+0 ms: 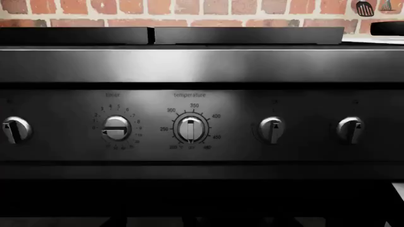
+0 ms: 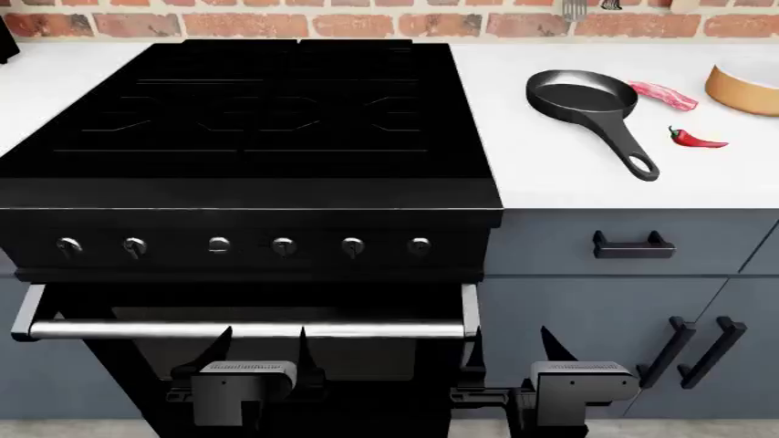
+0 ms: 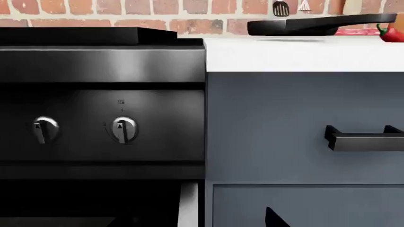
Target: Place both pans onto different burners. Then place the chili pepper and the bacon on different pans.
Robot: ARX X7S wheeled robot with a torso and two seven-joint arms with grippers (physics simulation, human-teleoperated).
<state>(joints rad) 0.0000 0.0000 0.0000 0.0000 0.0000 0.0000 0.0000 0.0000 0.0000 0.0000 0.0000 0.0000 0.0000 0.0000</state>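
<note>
Table (image 2: 572,187), as I see it from the head camera: white top, running right from the black stovetop (image 2: 244,109) to the frame's edge, brick wall behind.

Items I count lying directly on it:
- black frying pan (image 2: 582,94), upright, loop-ended handle pointing toward me and slightly right
- bacon (image 2: 663,95), just beside the pan's right rim; I cannot tell whether they touch
- chili pepper (image 2: 696,139), right of the pan handle, apart from it, green stem toward the handle
- orange saucepan (image 2: 745,87), far right, partly cut off by the frame, white inside

Stovetop grates: I see nothing resting on them
</note>
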